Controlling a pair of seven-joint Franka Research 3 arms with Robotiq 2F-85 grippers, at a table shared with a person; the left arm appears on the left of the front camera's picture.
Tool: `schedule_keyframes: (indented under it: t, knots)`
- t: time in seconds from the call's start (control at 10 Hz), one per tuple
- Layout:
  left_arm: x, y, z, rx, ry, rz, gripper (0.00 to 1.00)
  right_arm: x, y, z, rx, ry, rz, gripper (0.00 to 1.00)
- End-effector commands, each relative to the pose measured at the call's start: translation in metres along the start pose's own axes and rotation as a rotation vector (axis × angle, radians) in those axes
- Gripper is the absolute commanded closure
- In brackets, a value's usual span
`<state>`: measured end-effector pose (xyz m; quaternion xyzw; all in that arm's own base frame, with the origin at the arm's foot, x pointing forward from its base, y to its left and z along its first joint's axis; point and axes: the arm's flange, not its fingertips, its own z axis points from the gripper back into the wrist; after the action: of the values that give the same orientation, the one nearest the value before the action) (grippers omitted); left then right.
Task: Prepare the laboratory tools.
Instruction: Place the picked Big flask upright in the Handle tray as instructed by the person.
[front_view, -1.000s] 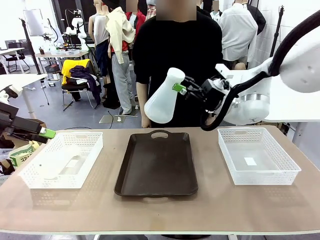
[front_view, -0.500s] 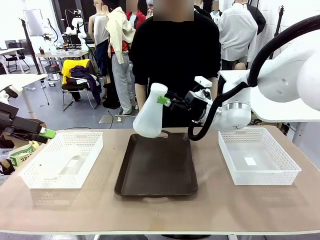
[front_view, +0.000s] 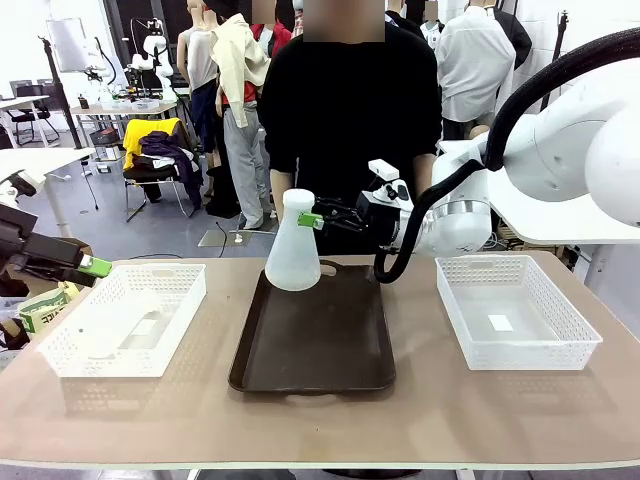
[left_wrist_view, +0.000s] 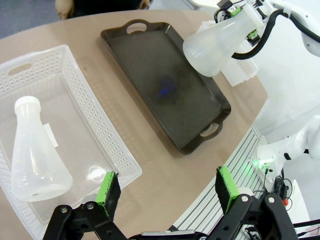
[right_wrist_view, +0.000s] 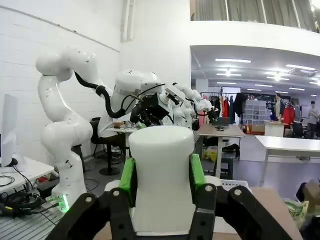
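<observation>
My right tool (front_view: 312, 219) clamped on narrow neck of frosted conical flask (front_view: 293, 258), upright at far rim of smooth dark tray (front_view: 320, 345); my left tool (left_wrist_view: 167, 187) apart, above lattice basket (left_wrist_view: 102, 131) holding second flask (left_wrist_view: 32, 150).

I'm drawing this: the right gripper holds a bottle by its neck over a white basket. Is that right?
No. The right gripper holds the bottle by its neck over the dark tray instead. The front view shows it.

Frosted-white flask (front_view: 293, 252) upright over far end of tray (front_view: 335, 345) (neck in R pincer (front_view: 312, 220)); 2nd flask (left_wrist_view: 32, 152) flat in L basket (left_wrist_view: 102, 131).
</observation>
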<state>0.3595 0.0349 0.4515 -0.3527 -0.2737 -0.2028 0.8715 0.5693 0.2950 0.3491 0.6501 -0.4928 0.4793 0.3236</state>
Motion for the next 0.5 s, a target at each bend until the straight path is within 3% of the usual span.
schedule_keyframes:
  t: [0.0, 0.4]
  knots:
    - [-0.001, 0.003, -0.001, -0.02, -0.022, -0.018, 0.0, 0.0, 0.004, 0.0, 0.008, -0.034, 0.002, 1.0]
    - [-0.001, 0.003, -0.001, -0.02, -0.022, -0.018, 0.0, -0.008, -0.007, 0.012, -0.038, -0.036, -0.051, 1.0]
